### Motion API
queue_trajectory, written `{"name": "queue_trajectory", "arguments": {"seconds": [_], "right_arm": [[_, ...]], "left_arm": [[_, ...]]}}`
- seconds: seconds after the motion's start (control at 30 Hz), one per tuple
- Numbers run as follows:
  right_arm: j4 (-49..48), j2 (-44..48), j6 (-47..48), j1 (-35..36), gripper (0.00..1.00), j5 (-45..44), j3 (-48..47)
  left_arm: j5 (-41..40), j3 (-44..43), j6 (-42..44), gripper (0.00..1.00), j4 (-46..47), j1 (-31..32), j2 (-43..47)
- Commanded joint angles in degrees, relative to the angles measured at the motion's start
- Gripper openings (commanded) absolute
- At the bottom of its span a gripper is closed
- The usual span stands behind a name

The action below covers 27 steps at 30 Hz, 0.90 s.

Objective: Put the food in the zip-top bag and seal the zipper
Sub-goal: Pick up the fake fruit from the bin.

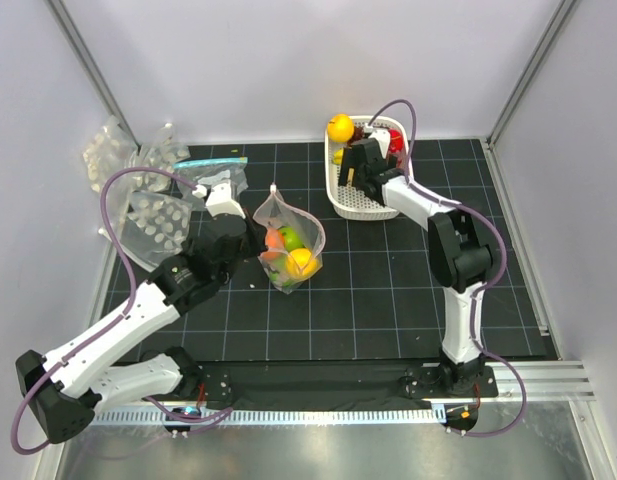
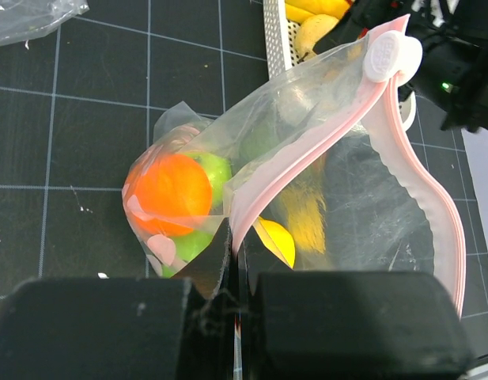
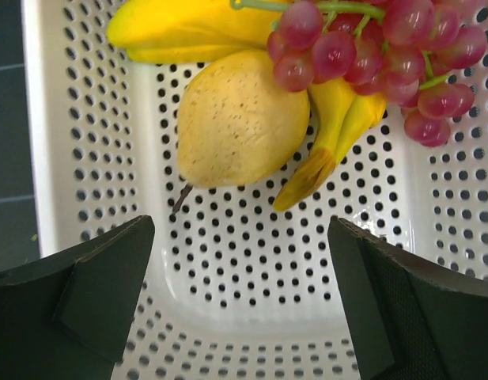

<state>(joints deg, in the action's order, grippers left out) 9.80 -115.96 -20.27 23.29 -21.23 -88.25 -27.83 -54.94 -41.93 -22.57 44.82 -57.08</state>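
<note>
The zip-top bag (image 1: 291, 240) stands open at the table's middle, holding an orange fruit (image 2: 168, 192), a green one (image 2: 214, 170) and a yellow one (image 2: 277, 240). My left gripper (image 2: 236, 273) is shut on the pinkish zipper (image 2: 299, 162) at the bag's near mouth edge; a white slider (image 2: 391, 55) sits at its far end. My right gripper (image 3: 240, 293) is open inside the white basket (image 1: 360, 196), just short of a yellow pear (image 3: 240, 119), a banana (image 3: 331, 127) and red grapes (image 3: 370, 39).
An orange (image 1: 340, 127) and a red item (image 1: 394, 140) sit at the basket's far end. Spare dotted bags (image 1: 153, 215) and a clear bag with a teal strip (image 1: 210, 165) lie at the far left. Frame posts stand at the back corners.
</note>
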Motion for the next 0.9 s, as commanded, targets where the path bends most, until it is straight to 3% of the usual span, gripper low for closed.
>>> {"name": "queue_trajectory", "arguments": {"seconds": [0.0,0.17,0.4,0.5,0.73,0.87], "right_arm": [[-4.2,-2.8,-0.2,-1.0,0.99,-2.8,-6.0],[-8.7,-7.2,-1.0,-1.8,0.99,-1.7,-8.0],[-7.5,-13.9,-4.4,-2.3,1.00,-2.8,-15.1],[-7.0,-15.7,-5.8,-2.3,0.94,-2.9,-16.3],[-7.6,-13.7,-5.1,-2.3,0.53,-0.8,-14.7],[-8.5,-9.6,-2.7,-2.4,0.48,-0.5,-11.7]], "left_arm": [[-0.5,0.5,0.4,0.00,3.6,-0.3,1.3],[0.2,0.4,0.3,0.00,3.6,-0.3,1.2],[0.2,0.5,0.4,0.00,3.7,-0.3,1.3],[0.2,0.5,0.4,0.00,3.7,-0.3,1.4],[0.5,0.5,0.4,0.00,3.8,-0.3,1.2],[0.5,0.6,0.5,0.00,3.8,-0.3,1.4]]}}
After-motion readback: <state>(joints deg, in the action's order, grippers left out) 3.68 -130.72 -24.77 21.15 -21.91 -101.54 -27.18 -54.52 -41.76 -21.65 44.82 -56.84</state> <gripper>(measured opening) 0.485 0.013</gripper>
